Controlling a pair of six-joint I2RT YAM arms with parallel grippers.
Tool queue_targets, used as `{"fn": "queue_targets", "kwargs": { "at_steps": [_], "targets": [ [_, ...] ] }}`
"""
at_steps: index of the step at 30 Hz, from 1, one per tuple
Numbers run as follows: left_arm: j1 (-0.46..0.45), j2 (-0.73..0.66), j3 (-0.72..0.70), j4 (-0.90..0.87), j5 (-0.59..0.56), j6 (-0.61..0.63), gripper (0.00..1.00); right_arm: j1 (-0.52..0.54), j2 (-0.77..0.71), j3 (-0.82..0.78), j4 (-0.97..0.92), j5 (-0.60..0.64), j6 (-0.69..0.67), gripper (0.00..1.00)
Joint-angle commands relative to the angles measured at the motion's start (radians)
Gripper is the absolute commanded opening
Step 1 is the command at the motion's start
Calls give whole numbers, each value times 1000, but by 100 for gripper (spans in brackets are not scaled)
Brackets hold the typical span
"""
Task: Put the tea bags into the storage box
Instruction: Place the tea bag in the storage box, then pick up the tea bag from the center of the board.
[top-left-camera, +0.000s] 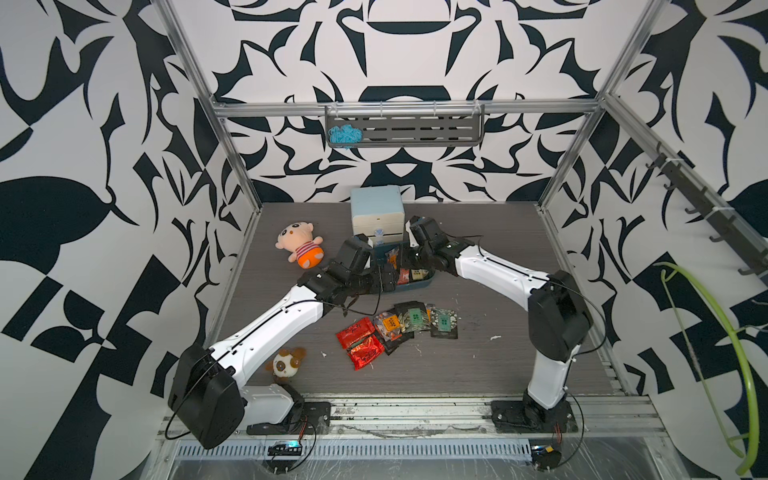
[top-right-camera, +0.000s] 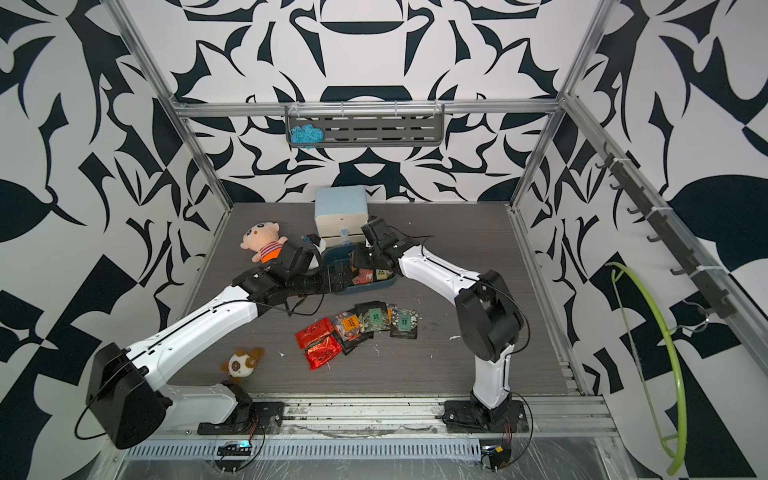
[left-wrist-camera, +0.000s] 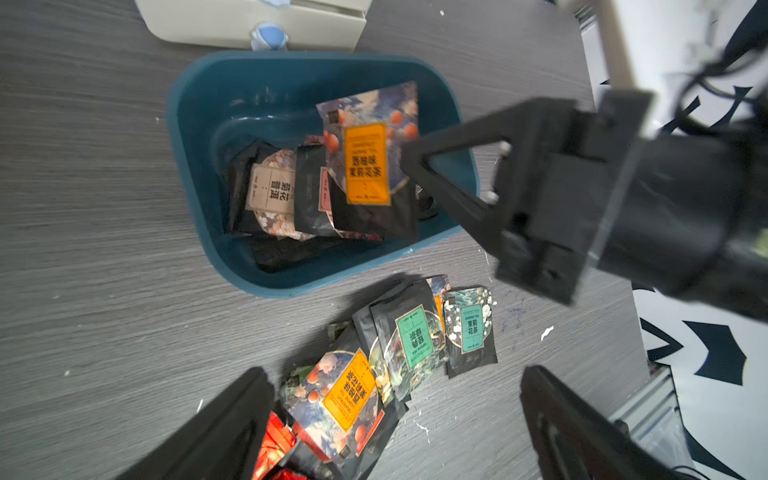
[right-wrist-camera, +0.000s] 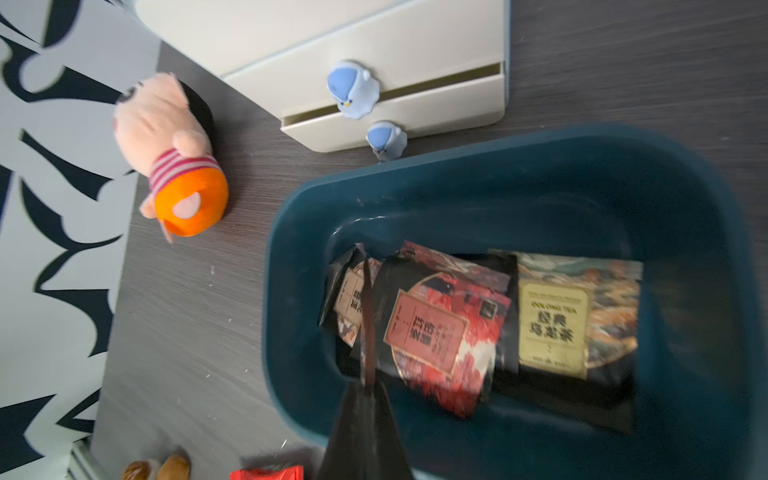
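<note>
The storage box (top-left-camera: 419, 287) (top-right-camera: 376, 286) (left-wrist-camera: 183, 137) (right-wrist-camera: 286, 332), a dark teal tray, lies in front of the drawer cabinet with several tea bags (left-wrist-camera: 274, 195) (right-wrist-camera: 432, 328) lying in it. More tea bags (top-left-camera: 395, 330) (top-right-camera: 357, 328) (left-wrist-camera: 399, 345), red foil and dark patterned, lie in a loose pile on the table nearer the front. My right gripper (top-left-camera: 405, 266) (left-wrist-camera: 409, 164) (right-wrist-camera: 366, 388) is shut on an orange-labelled tea bag (left-wrist-camera: 365, 162) (right-wrist-camera: 368, 316) hanging over the box. My left gripper (top-left-camera: 388, 277) (left-wrist-camera: 395, 415) stands open and empty beside the box's left end.
A pale blue-and-white drawer cabinet (top-left-camera: 377, 216) stands right behind the box. A doll (top-left-camera: 299, 245) lies at the back left and a small plush (top-left-camera: 286, 363) by the left arm's base. A wall shelf (top-left-camera: 405, 124) holds blue yarn; a green hanger (top-left-camera: 706, 353) hangs outside right.
</note>
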Motion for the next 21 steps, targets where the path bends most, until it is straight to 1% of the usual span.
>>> {"fn": "queue_targets", "kwargs": {
  "at_steps": [1,4,7,9,12,16,18,21],
  "targets": [
    [8,-16,-16,31,18,0,100,-3,26,84,-42,-7,-32,1],
    [10,-19,-4,28,30,-1,98,-7,75,138,-105,17,-53,20],
    [10,-19,1,17,8,-3,96,-14,69,136,-122,52,-75,38],
    [11,-19,-4,26,9,-3,95,-23,49,125,-129,65,-87,43],
    [10,-19,-9,30,10,-2,94,-31,4,111,-156,108,-118,48],
    [11,-17,-8,30,18,-2,93,-30,-92,77,-206,209,-177,47],
    [11,-14,-6,31,28,3,92,-31,-164,25,-204,255,-197,46],
    [10,-10,-3,32,47,15,91,-30,-306,-110,-141,303,-226,45]
  ]
}}
